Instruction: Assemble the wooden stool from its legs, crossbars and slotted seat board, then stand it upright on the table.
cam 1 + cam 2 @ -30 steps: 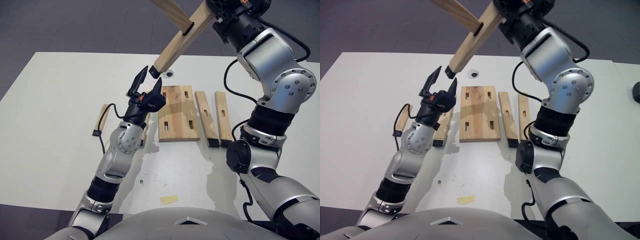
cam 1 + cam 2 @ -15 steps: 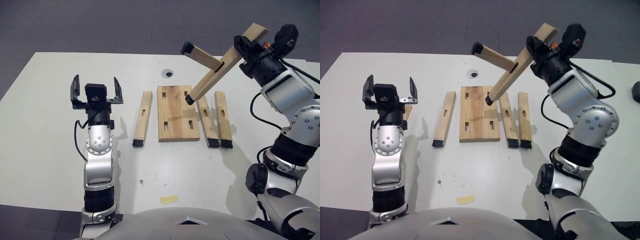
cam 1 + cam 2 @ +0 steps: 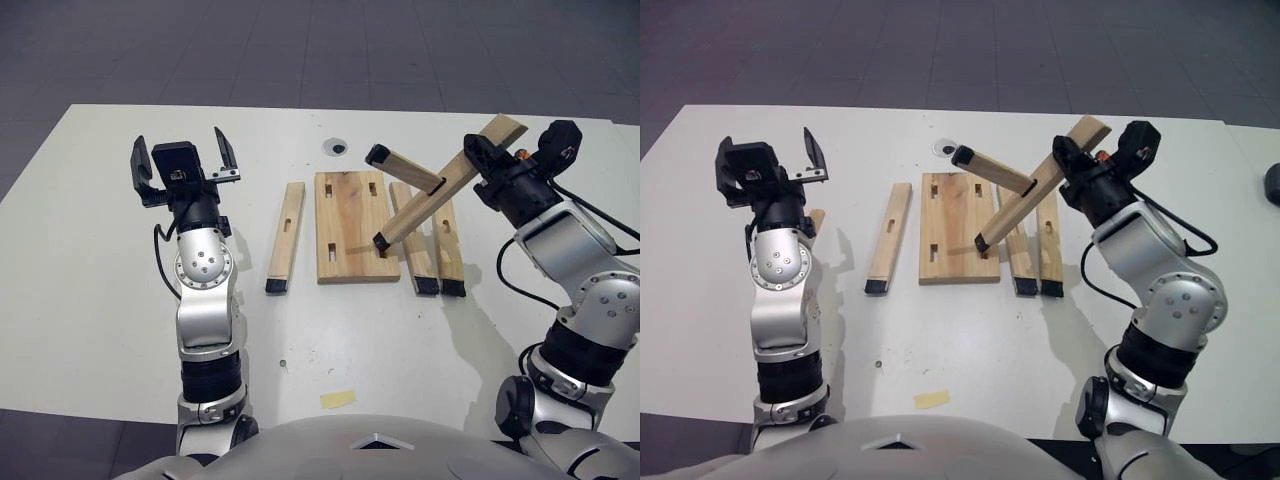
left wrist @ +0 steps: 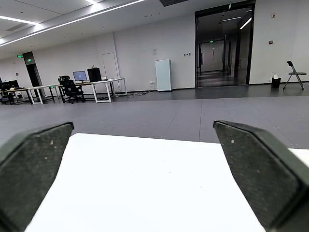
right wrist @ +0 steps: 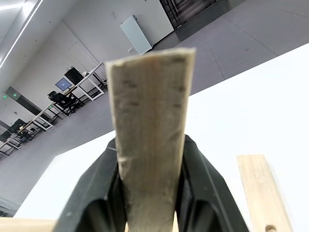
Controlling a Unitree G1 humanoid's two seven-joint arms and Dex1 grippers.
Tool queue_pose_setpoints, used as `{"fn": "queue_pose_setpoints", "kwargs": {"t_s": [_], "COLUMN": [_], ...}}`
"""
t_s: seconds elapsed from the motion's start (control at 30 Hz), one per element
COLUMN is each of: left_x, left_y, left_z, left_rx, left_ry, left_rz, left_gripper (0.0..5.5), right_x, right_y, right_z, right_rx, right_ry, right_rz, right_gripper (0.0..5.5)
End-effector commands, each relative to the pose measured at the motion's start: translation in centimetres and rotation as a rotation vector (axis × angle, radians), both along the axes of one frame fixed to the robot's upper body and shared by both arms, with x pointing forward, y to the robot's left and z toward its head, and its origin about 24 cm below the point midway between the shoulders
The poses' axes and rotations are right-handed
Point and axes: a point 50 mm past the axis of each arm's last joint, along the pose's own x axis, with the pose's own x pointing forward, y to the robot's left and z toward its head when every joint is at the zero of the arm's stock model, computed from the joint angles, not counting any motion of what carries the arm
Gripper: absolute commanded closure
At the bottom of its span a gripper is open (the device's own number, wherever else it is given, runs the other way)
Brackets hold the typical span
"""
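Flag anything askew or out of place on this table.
The joined leg and crossbar in the right tool slants above the seat board, while three loose legs beside it lie flat and parallel. A yellowish scrap lies near the front edge of the table. No damage shows.

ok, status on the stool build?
Left gripper open, empty, raised. Right gripper shut on leg with crossbar fitted, tilted, foot over seat board. Loose legs flat: one left of board, two right.
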Motion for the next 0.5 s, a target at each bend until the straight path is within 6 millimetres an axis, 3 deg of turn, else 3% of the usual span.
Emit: {"fn": "queue_pose_setpoints", "kwargs": {"t_s": [0.03,0.5], "left_x": [0.2,0.4], "left_y": [-0.5,-0.8], "left_z": [-0.1,-0.1], "left_rx": [-0.015,0.017], "left_ry": [0.010,0.015], "left_rz": [-0.009,-0.041], "left_gripper": [0.10,0.10], "right_x": [-0.2,-0.4], "right_y": [0.1,-1.3], "right_z": [0.2,-1.3], "right_rx": [0.007,-0.007], "right_ry": [-0.020,0.019], "right_rz": [0.002,-0.081], "right_gripper": [4.48,4.48]}}
